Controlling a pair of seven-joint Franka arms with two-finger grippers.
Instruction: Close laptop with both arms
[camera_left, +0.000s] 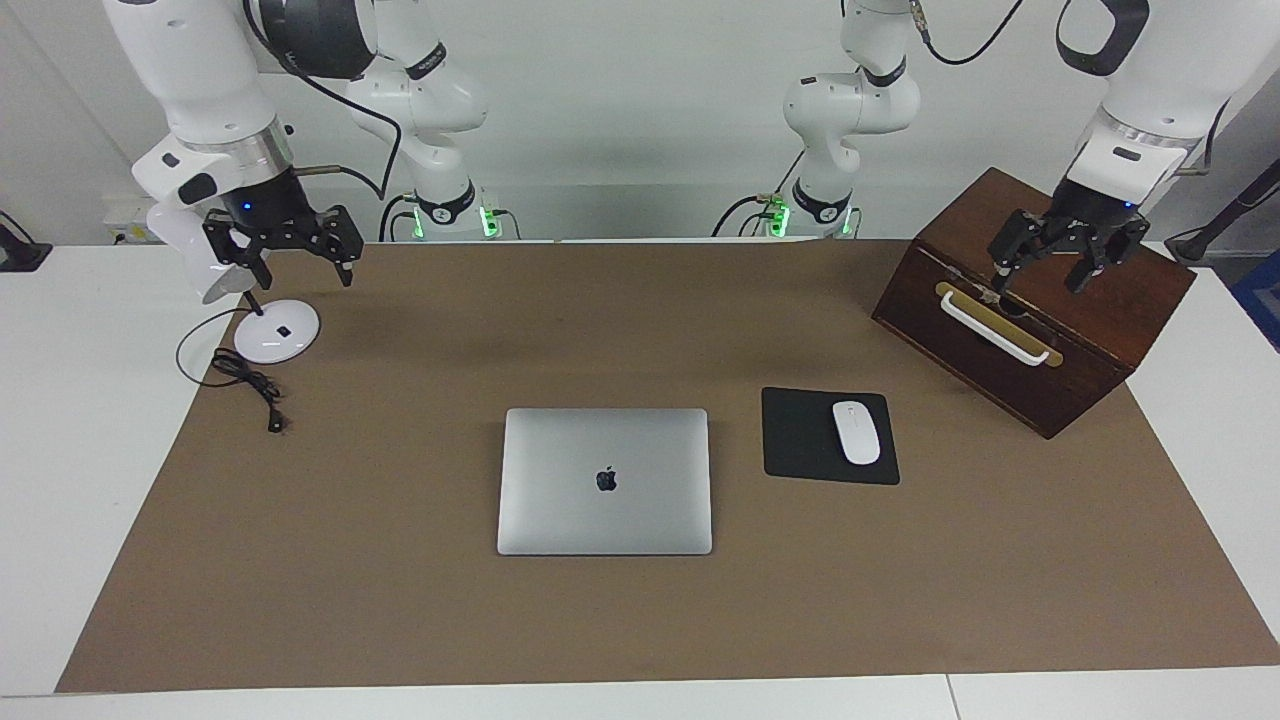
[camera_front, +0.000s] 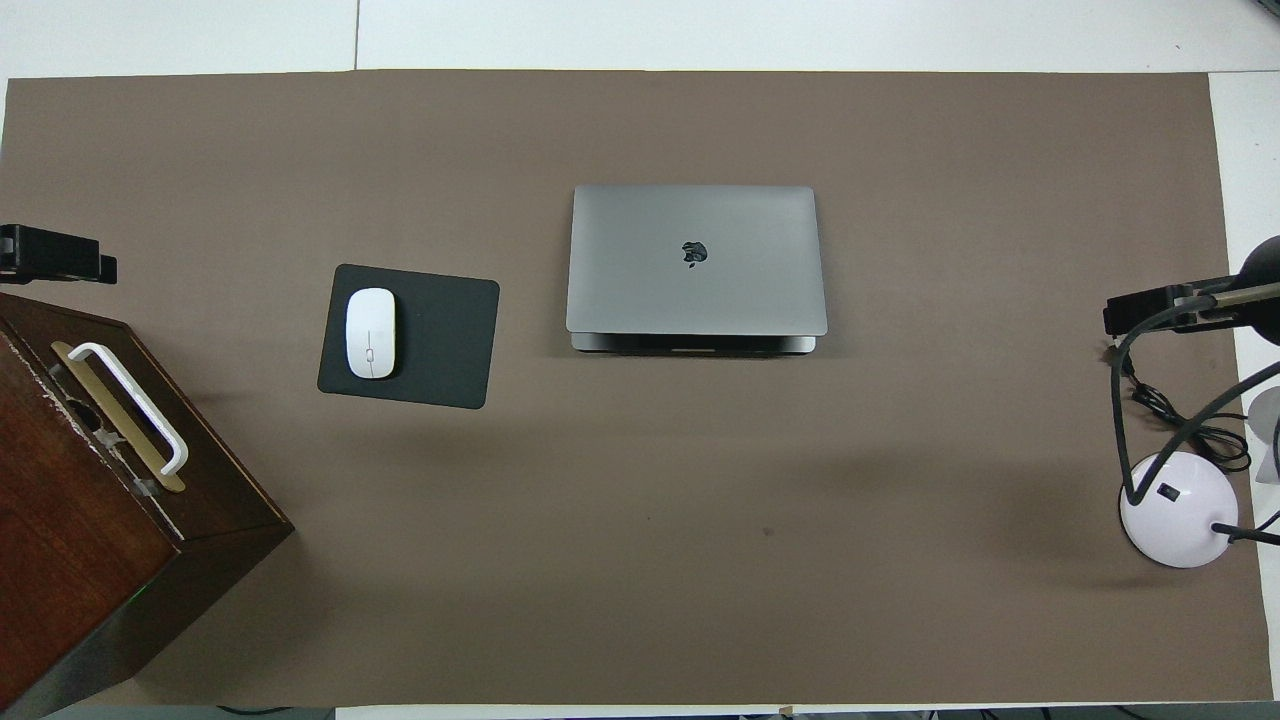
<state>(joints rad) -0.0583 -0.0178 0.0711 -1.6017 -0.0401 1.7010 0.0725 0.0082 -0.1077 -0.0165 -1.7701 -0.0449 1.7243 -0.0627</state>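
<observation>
The silver-grey laptop (camera_left: 604, 480) lies flat in the middle of the brown mat with its lid down and the black Apple logo facing up. In the overhead view (camera_front: 696, 260) a thin dark line shows between lid and base at the edge nearer to the robots. My left gripper (camera_left: 1040, 280) hangs open and empty beside the wooden box at the left arm's end; only its tip shows from above (camera_front: 50, 255). My right gripper (camera_left: 300, 272) hangs open and empty over the mat beside the lamp base at the right arm's end, and also shows from above (camera_front: 1160, 305). Both are well away from the laptop.
A black mouse pad (camera_left: 800, 440) with a white mouse (camera_left: 856, 432) lies beside the laptop toward the left arm's end. A dark wooden box (camera_left: 1060, 330) with a white handle (camera_left: 995, 325) stands there too. A white desk lamp base (camera_left: 277, 331) and its black cable (camera_left: 250, 385) sit at the right arm's end.
</observation>
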